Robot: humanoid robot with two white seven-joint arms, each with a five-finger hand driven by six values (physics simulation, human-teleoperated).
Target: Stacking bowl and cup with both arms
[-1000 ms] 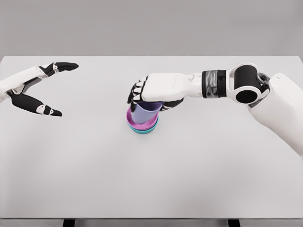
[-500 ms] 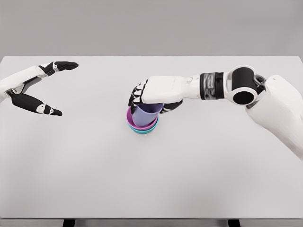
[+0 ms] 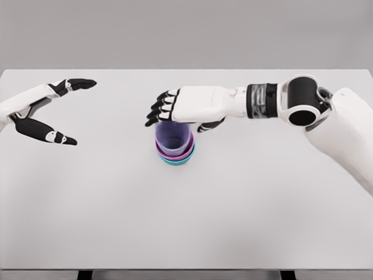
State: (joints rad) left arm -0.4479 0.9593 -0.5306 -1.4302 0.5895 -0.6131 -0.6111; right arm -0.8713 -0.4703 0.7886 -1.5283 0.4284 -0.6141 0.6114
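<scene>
A lavender cup (image 3: 173, 140) stands upright inside a magenta bowl (image 3: 187, 153), which is nested in a teal bowl (image 3: 177, 161) at the middle of the white table (image 3: 186, 221). My right hand (image 3: 175, 111) hovers just above and behind the cup with its fingers spread, holding nothing. My left hand (image 3: 55, 114) rests open over the table's far left, well apart from the stack.
The table's front edge runs along the bottom of the view and its back edge meets a grey wall. Nothing else stands on the table.
My right hand has let go of the cup, spread its fingers and lifted slightly. The cup now sits lower, settled in the bowls. The left hand barely moved.
</scene>
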